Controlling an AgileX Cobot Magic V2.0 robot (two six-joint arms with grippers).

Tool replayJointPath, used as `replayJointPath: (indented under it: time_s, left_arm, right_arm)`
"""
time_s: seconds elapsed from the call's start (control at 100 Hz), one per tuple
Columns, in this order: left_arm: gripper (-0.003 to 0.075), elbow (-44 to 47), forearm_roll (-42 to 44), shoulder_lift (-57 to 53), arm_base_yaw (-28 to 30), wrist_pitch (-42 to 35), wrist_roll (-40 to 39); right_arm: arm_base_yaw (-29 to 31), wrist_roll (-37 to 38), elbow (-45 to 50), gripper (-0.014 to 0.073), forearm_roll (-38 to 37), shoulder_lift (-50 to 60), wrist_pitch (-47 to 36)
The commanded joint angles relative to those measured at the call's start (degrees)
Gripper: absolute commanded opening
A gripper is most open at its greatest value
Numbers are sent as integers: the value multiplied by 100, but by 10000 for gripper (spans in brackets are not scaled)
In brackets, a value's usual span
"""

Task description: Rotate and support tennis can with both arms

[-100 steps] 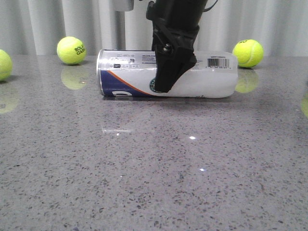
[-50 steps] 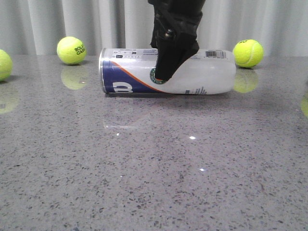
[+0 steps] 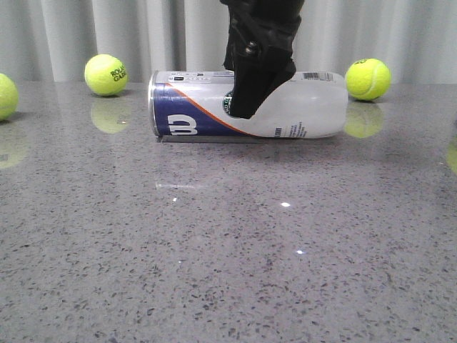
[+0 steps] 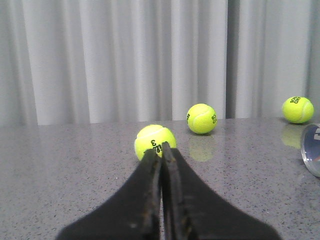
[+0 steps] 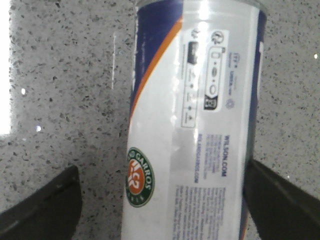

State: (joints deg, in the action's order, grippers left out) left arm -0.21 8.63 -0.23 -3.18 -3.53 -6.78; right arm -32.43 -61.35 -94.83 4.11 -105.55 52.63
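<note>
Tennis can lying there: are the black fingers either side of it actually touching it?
Cannot tell. The right wrist view shows bare table between one finger and the tennis can; the other finger meets the can's edge, contact unclear.

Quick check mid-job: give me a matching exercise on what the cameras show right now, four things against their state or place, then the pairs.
Things:
1. tennis can
2. left gripper
3. right gripper
4. tennis ball printed with a 3

States or places:
A. jaws pressed together, holding nothing
B. on its side on the grey table
C. just beyond the shut jaws' tips
D. jaws spread, one on each side of the can

Pairs: 1-B, 2-A, 3-D, 4-C
</note>
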Motion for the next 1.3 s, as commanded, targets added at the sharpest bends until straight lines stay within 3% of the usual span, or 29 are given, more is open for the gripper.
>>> replayJointPath:
  time_s: [0.0,0.92,1.13,1.29]
  left_arm:
    - [-21,272,-10,-204,-14,-466,-46]
    - [-21,272,-10,-204,-14,-466,-46]
    - [-21,272,-10,-204,-14,-466,-46]
    - [-21,272,-10,-204,-14,-466,-46]
  right_arm:
    - [0,-5,-193,647,47,381,-136]
    - [0,132,-193,647,-51,593,-137]
    - [21,960,-193,647,-66,844,-143]
    - [29,2657,-193,644,-335,1287,-208]
